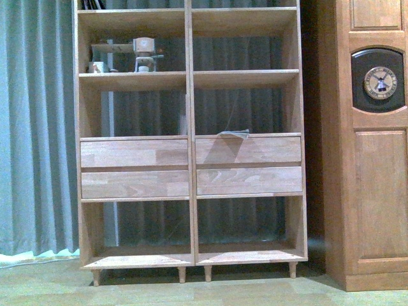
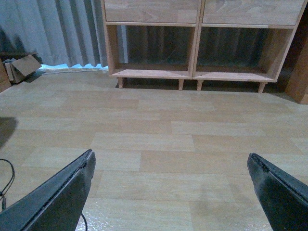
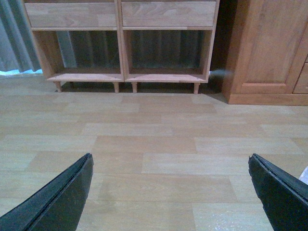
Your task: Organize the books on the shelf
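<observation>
While both arms hang low in front of the shelf [image 1: 189, 127], your left pincer [image 2: 169, 155] stands released, its two dark fingers [image 2: 60, 195] spread wide with only the pale plank floor [image 2: 154, 125] between them. Your right pincer [image 3: 170, 157] is released in the same way and grasps nothing.

From the front view, you face the shelf squarely. A thin book [image 1: 233, 134] with a grey-teal edge lies flat in the shelf's right column, in the open compartment directly above the drawer fronts [image 1: 248, 150]. Its near edge juts slightly past the shelf's front. Its cover is too small to read.

In the shelf's left column, one compartment higher, a small wooden contraption [image 1: 144, 53] stands beside a cup [image 1: 97, 67]. At the very top of that column a few dark spines [image 1: 92, 4] are cut off by the frame; you cannot tell what they are. The shelf's two bottom compartments show only bare boards.

A blue-grey curtain [image 1: 35, 127] hangs behind the shelf and to its left. A darker wooden cabinet [image 1: 376, 191] with a round windmill emblem [image 1: 380, 82] stands just beside the shelf on its right. In the left wrist view, a cardboard box [image 2: 20, 67] sits on the floor well to the left of the shelf, against the curtain.
</observation>
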You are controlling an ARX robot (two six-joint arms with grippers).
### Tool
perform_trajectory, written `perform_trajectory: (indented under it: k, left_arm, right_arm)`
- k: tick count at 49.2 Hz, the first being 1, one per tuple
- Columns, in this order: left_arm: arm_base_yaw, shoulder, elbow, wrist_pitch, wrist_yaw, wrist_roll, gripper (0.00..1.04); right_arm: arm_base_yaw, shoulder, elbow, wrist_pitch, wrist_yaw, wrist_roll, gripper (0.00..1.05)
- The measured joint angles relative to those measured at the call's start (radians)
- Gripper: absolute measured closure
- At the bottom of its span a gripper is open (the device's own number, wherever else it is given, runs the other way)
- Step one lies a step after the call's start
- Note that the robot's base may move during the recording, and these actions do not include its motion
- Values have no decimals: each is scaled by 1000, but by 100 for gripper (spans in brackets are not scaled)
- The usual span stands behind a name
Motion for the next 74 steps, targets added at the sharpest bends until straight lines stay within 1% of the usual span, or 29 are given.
perform_trajectory:
  k: [74]
  left_arm:
    - [0, 0, 0, 0, 0, 0, 7]
  right_arm:
    - [0, 0, 0, 0, 0, 0, 7]
